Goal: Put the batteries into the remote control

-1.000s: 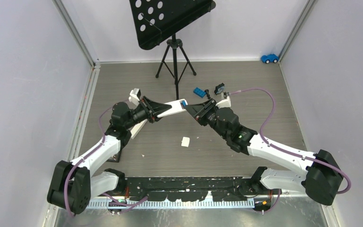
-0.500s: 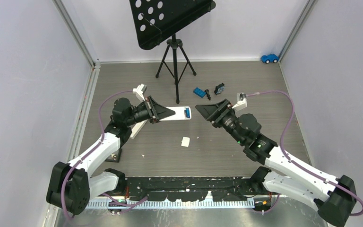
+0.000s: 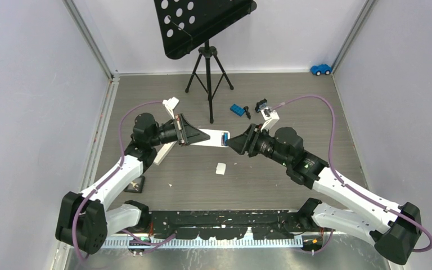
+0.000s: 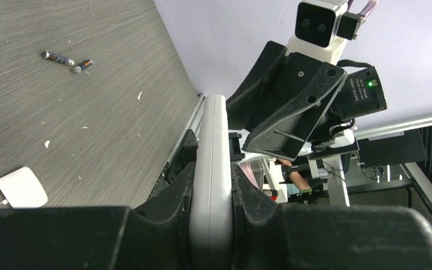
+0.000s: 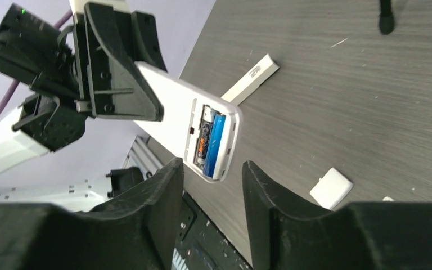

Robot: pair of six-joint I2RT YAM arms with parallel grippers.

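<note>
Your left end effector (image 3: 194,135) clamps the remote (image 3: 214,138) off the surface (image 3: 202,185), open bay (image 5: 194,132) with the blue battery (image 5: 217,140) turned toward your right end effector (image 3: 232,144), which sits parted and empty at that end, probably to seat it.

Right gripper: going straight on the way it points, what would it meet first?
Most likely the open battery end of the remote, held by the left gripper, just ahead of the right gripper; the gap is hard to judge.
</note>
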